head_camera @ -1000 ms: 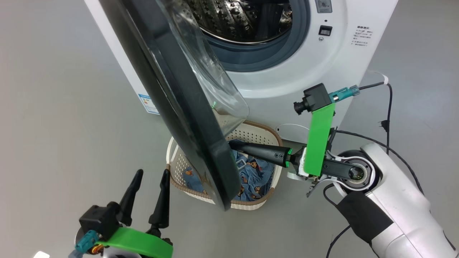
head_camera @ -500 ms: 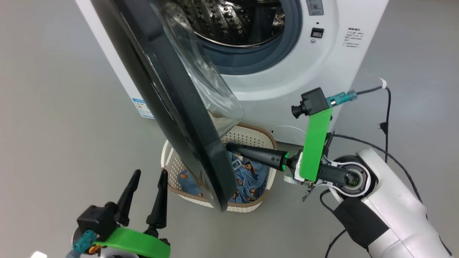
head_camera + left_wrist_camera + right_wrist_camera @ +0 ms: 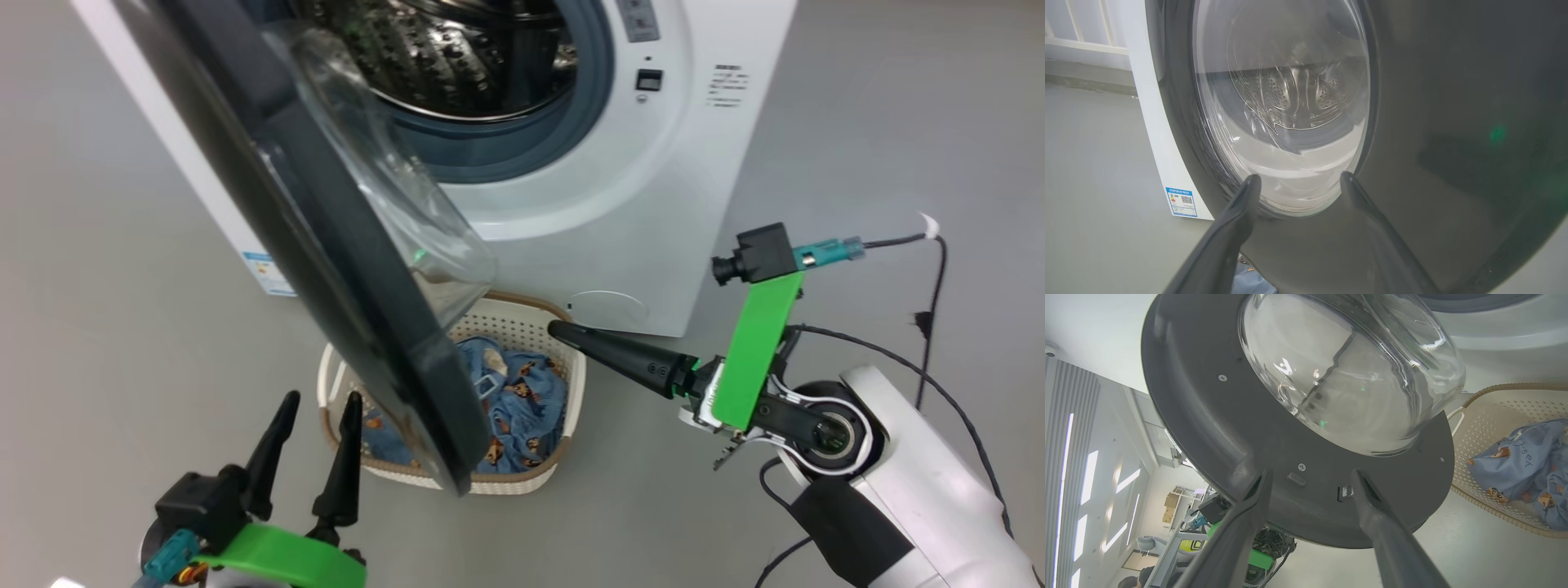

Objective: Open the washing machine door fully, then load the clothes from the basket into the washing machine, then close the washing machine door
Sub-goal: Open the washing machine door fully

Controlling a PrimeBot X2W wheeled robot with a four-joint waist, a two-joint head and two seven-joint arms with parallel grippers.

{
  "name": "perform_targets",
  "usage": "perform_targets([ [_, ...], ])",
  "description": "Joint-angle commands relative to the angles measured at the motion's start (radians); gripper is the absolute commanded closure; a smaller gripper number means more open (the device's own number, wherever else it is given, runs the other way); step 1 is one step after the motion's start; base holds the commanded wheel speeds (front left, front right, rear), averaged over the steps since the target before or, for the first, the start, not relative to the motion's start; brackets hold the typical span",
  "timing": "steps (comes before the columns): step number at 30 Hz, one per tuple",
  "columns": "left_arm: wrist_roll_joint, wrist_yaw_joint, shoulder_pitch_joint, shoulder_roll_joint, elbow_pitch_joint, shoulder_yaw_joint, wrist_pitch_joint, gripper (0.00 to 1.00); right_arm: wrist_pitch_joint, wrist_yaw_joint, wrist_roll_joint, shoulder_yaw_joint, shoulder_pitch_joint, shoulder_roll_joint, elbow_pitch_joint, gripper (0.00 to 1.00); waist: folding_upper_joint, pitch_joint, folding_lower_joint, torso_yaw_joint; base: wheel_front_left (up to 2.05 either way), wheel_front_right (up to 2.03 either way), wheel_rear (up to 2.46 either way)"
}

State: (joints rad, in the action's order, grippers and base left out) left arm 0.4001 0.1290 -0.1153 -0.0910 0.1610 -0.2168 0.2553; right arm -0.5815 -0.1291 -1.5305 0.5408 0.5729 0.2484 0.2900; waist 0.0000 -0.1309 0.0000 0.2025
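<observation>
The washing machine (image 3: 620, 204) stands with its steel drum (image 3: 441, 57) exposed. Its door (image 3: 359, 286) is swung partway out, black rim edge-on and glass bowl (image 3: 392, 212) facing the drum. Under the door's lower edge sits the basket (image 3: 522, 486), with blue bear-print clothes (image 3: 522, 392) inside. My right gripper (image 3: 555, 328) is open just right of the basket's rim, pointing at the door's inner face (image 3: 1208, 416) and apart from it. The basket (image 3: 1486, 412) and clothes (image 3: 1519, 457) lie to its left. My left gripper (image 3: 321, 402) is open, facing the door's outer side (image 3: 1433, 122).
A blue label sticker (image 3: 273, 273) marks the washer's left side and a round flap (image 3: 608, 306) sits low on its front. A black cable (image 3: 931, 286) trails over the grey floor at the right. Open floor lies left of the door.
The camera has shifted, moving the whole scene left and down. My right gripper has drawn back to the right, from behind the door's edge over the basket to beside the basket's rim.
</observation>
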Motion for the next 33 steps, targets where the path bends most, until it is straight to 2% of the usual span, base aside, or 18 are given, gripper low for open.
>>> perform_targets([
  [1,0.000,0.002,0.000,-0.024,-0.028,0.037,0.006,0.00,0.011,-0.002,0.007,0.003,-0.017,-0.006,-0.033,0.00,0.0000,0.003,0.0000,-0.022,0.00,0.00,0.00],
  [8,-0.003,0.002,0.021,-0.037,-0.039,0.062,0.006,0.00,0.104,-0.002,0.018,0.002,-0.069,0.038,-0.051,0.00,0.0000,0.005,0.0000,-0.073,0.00,0.00,0.00],
  [20,-0.006,0.002,0.059,-0.041,-0.052,0.098,0.006,0.00,0.302,-0.002,0.043,0.001,-0.195,0.142,-0.038,0.00,0.0000,0.022,0.0000,-0.119,0.00,0.00,0.00],
  [33,-0.008,0.002,0.081,-0.043,-0.056,0.112,0.006,0.00,0.594,-0.002,0.130,0.074,-0.258,0.233,0.022,0.00,0.0000,0.038,0.0000,-0.132,0.00,0.00,0.00],
])
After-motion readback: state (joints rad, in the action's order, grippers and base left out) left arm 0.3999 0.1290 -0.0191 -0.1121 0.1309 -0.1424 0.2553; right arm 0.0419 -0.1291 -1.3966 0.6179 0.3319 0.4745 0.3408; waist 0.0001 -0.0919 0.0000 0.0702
